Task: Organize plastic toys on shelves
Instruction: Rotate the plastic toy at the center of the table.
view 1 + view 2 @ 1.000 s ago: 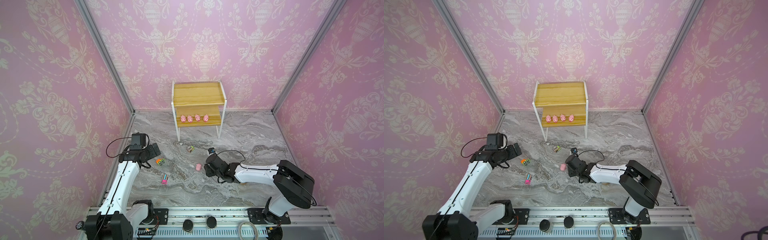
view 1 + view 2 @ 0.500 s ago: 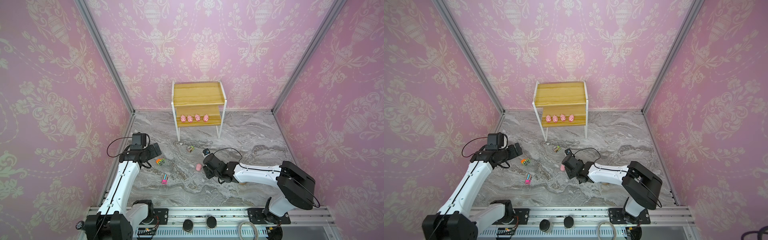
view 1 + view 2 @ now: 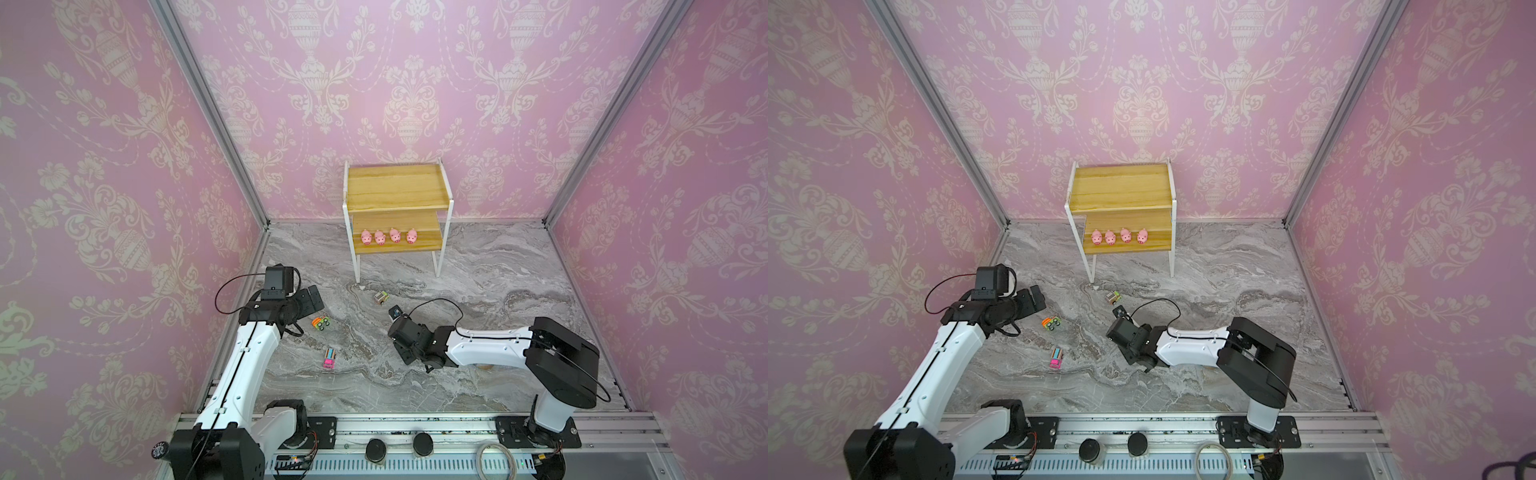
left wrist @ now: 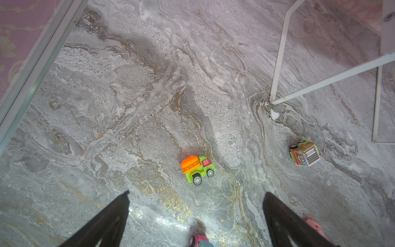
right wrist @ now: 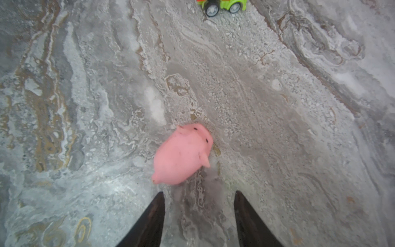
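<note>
The shelves (image 3: pixel 395 195) stand at the back wall, with several pink pigs (image 3: pixel 384 237) in a row on the lower board. One more pig (image 5: pixel 181 155) lies on the marble just beyond my right gripper (image 5: pixel 198 194), which is open and holds nothing; in both top views that arm's wrist (image 3: pixel 409 332) covers this pig. My left gripper (image 4: pixel 196 196) is wide open above the floor. The orange-green truck (image 4: pixel 196 167) lies just ahead of it, the pink-blue truck (image 3: pixel 329 358) below it, and the brown-green truck (image 3: pixel 380 297) near the rack's leg.
The rack's thin white legs (image 4: pixel 277 64) stand close beyond the brown-green truck. The pink wall and its metal corner post (image 3: pixel 232 166) run along the left arm's side. The right arm's black cable (image 3: pixel 436 303) loops above its wrist.
The right arm has slid left over the loose pig, which the top views showed beside it before. Its jaws have narrowed a little. The left arm has hardly moved.
</note>
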`<state>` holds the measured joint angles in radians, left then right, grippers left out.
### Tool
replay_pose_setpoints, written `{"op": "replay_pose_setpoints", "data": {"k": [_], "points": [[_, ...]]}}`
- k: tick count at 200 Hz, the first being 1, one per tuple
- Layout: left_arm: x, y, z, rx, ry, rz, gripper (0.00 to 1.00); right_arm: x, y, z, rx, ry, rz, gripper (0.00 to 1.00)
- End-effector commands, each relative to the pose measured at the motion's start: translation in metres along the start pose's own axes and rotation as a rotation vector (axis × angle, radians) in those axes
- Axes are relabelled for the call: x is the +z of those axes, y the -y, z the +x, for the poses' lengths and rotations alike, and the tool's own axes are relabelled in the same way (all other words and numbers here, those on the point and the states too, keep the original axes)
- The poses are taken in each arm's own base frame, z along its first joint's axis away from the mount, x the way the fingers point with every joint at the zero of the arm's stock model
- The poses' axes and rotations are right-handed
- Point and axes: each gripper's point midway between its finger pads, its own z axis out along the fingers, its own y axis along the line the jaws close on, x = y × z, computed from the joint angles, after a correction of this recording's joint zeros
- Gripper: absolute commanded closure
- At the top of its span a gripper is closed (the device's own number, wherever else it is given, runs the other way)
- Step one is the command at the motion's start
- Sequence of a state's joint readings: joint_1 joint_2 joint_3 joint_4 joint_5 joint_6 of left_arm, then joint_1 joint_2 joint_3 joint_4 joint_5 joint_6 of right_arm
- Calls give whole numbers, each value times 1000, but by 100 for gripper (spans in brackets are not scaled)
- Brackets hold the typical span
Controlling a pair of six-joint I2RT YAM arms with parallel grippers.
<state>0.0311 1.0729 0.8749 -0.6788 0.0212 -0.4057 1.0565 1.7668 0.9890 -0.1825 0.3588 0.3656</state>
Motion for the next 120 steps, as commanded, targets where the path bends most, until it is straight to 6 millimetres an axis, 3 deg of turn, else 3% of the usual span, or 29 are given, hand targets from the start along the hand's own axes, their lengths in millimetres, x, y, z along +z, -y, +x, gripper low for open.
{"op": "replay_pose_setpoints", "data": {"k": [1, 45, 120], "points": [[-6, 7, -2, 30, 15, 30, 1, 3, -1, -6, -19, -2, 27, 48], [-7, 8, -2, 37, 16, 33, 1, 8, 3, -13, -38, 15, 75, 47], [-8, 9, -2, 46, 22, 35, 1, 23, 3, -36, -63, 33, 104, 35]]}}
